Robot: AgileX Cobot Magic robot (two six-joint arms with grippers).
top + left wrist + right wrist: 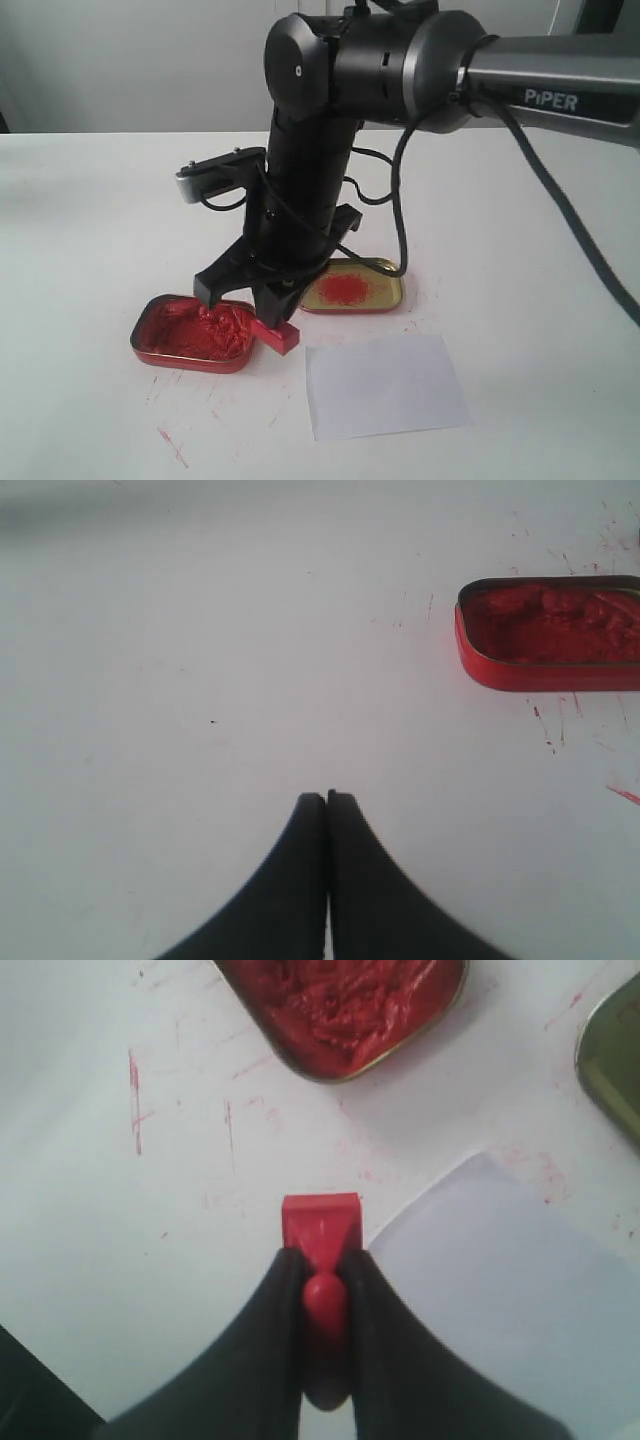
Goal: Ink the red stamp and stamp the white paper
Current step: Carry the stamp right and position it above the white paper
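Red plastic marks the working tool: the red stamp (320,1222) is clamped by its knobbed handle between the jaws of the right pincer (322,1268). Locate it over the counter (90,230), just beside the rim of the red tin (185,360) of ink paste and near a corner of the white paper (385,385). Its base is clear of the counter. The paper shows no imprint, so stamping is not yet done. The stamp face is hidden, so you cannot confirm that it carries ink. The left pincer (326,798) has its jaws together on nothing, over bare counter.

Judged step: transfer between tin and paper.
- If the face is dry, move the stamp sideways over the paste and press down lightly.
- If it is inked, carry it across to the middle of the sheet, keep the base level and press straight down.

Nothing holds the thin sheet, so lift vertically to avoid dragging it.
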